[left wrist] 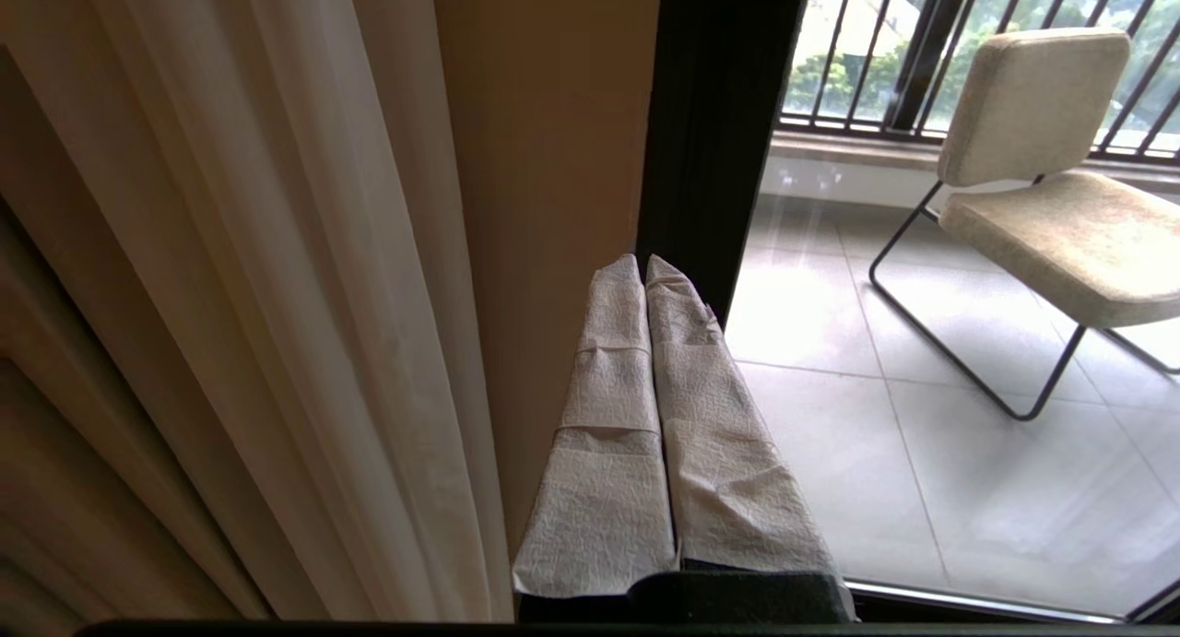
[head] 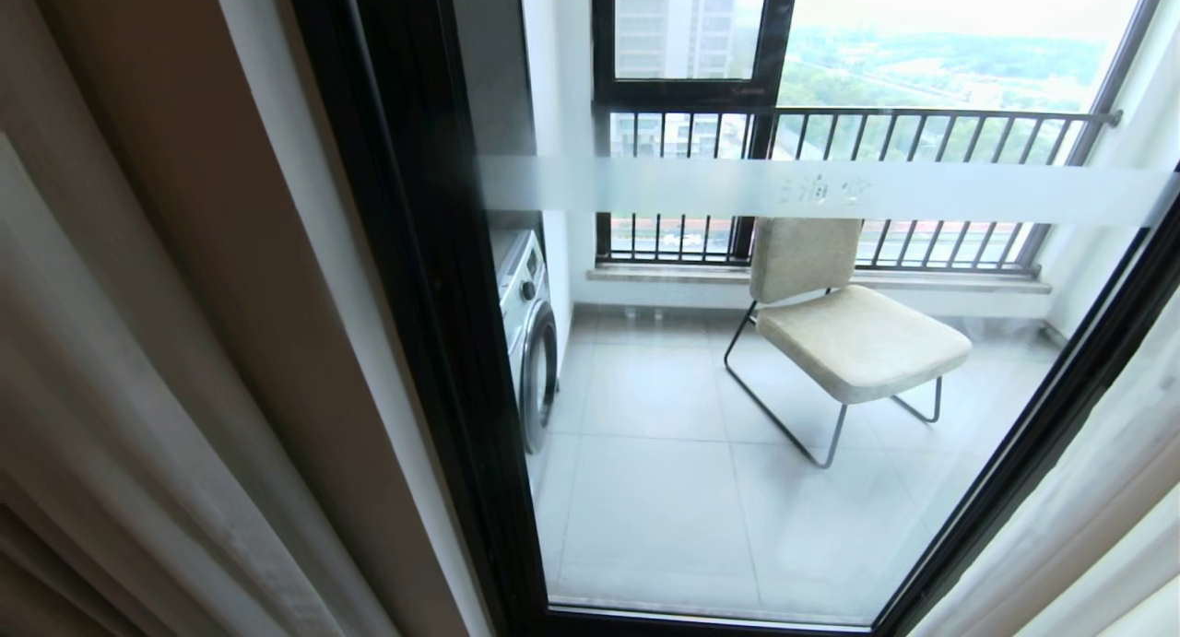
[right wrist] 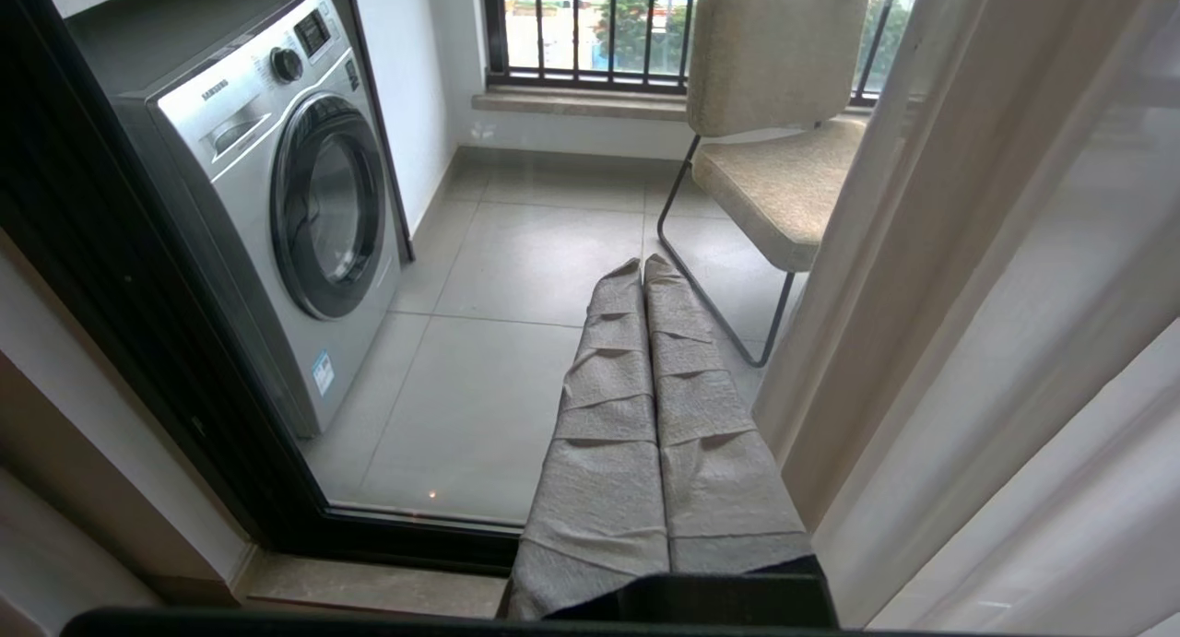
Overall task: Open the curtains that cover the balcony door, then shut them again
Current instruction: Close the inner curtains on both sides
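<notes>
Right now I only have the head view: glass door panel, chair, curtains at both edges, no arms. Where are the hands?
Observer: Both sit low in front of the black-framed glass balcony door. The left hand, fingers wrapped in pale crinkled cloth, is shut and empty.
Operator: And the right?
Observer: The right hand is shut too, holding nothing, beside the see-through sheer white curtain.
Operator: What is next to the left one?
Observer: The pleated pale beige curtain, bunched to the side, apart from the fingers.
Operator: Washer brand?
Observer: The silver front-loading washing machine reads Samsung.
</notes>
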